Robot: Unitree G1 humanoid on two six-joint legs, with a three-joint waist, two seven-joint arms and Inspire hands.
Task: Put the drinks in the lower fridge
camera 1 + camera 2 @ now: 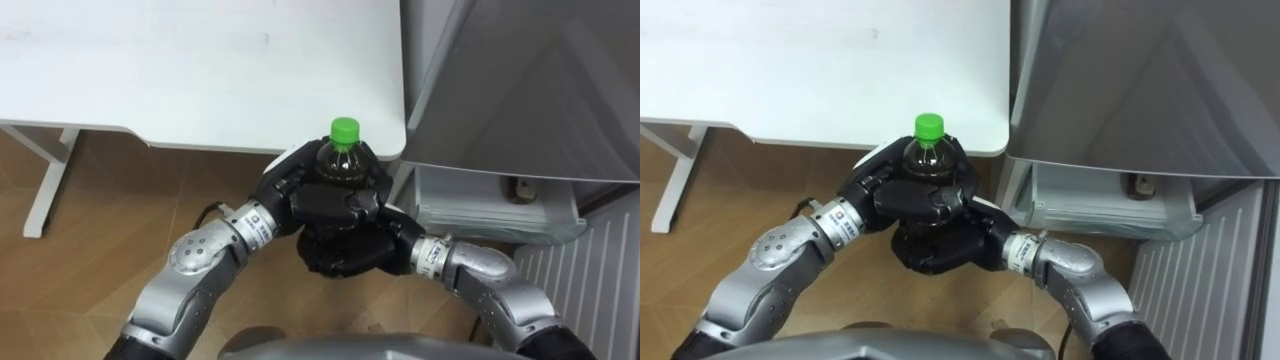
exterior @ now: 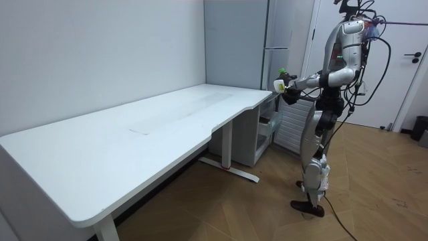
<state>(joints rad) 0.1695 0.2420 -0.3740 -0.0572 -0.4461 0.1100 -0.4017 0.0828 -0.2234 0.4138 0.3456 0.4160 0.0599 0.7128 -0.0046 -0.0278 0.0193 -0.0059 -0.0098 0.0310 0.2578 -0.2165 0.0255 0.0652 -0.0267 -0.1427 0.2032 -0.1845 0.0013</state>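
Left hand [image 1: 318, 205] above right hand [image 1: 350, 252], both clamped round the upright, green-capped dark plastic bottle [image 1: 341, 160]; the grey fridge's lower compartment [image 1: 490, 205] lies just to their right.

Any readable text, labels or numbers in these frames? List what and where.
No text can be read anywhere.
bottle: its label is mostly covered by the left hand and right hand, and is too small to read in the room view.
left wrist sticker: too small to read.
table, fridge: no print seen.
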